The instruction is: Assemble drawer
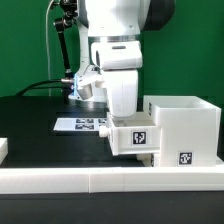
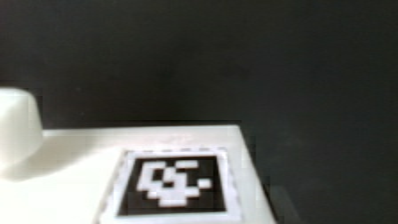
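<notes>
The drawer's large white cube housing [image 1: 186, 128] stands at the exterior view's right, with a tag on its front. A small white tray [image 1: 135, 137] with a tag on its face sits against the housing's left side, at its lower part. My gripper [image 1: 124, 114] hangs straight down onto this tray, its fingertips hidden behind the tray's upper edge. The wrist view shows a white tagged surface [image 2: 175, 185] very close and blurred, with black table beyond it. No fingers show there. I see no second tray that I can name with certainty.
The marker board [image 1: 80, 125] lies flat on the black table behind the tray. The low white border wall [image 1: 100, 181] runs along the front. A white piece [image 1: 3, 148] shows at the exterior view's left edge. A blurred white shape [image 2: 15, 130] sits at the wrist view's edge.
</notes>
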`<state>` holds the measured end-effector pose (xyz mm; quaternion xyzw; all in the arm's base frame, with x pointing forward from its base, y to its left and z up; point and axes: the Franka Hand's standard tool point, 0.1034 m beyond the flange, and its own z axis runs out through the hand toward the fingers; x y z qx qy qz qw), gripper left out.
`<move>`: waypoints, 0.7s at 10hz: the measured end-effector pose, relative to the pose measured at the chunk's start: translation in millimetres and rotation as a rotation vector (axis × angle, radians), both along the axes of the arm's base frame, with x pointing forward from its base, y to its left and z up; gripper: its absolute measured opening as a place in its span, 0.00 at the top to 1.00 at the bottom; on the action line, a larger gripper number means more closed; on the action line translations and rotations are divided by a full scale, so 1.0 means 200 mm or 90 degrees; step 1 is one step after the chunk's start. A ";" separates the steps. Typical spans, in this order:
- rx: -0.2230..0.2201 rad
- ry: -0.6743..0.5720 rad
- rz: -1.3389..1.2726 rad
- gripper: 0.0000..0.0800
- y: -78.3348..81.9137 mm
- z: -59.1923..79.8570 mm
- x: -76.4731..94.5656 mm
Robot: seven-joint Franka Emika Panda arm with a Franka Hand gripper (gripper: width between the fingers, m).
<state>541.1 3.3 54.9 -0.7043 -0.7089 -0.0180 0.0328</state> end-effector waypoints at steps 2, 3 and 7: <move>0.000 -0.001 0.005 0.95 0.03 0.00 0.00; 0.000 -0.001 -0.005 0.95 0.04 0.00 0.00; 0.001 -0.002 -0.017 0.89 0.04 0.00 0.01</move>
